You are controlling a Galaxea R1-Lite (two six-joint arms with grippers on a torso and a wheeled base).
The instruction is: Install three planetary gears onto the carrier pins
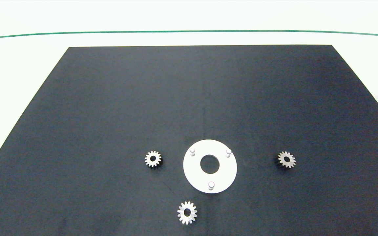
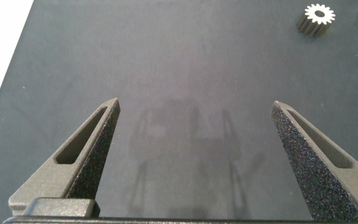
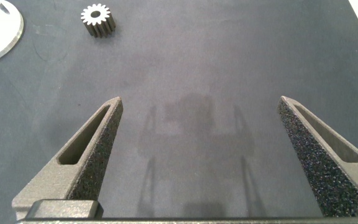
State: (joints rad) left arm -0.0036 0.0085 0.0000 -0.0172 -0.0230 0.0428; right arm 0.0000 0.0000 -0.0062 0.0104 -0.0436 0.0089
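The carrier disc [image 1: 223, 175] lies on the mat [image 1: 189, 98] covering the table [image 1: 18, 65], toward the near edge; three carrier pins [image 1: 211, 185] stand on it in a triangle; one planetary gear [image 1: 153, 159] lies left of it, another [image 1: 286, 159] well to its right, a third [image 1: 187, 212] just before it.

The black mat [image 1: 110, 114] is seen from above by the head camera; it is skimmed low by both wrist cameras (fingers foreground) — white disc [image 1: 223, 173] shared.
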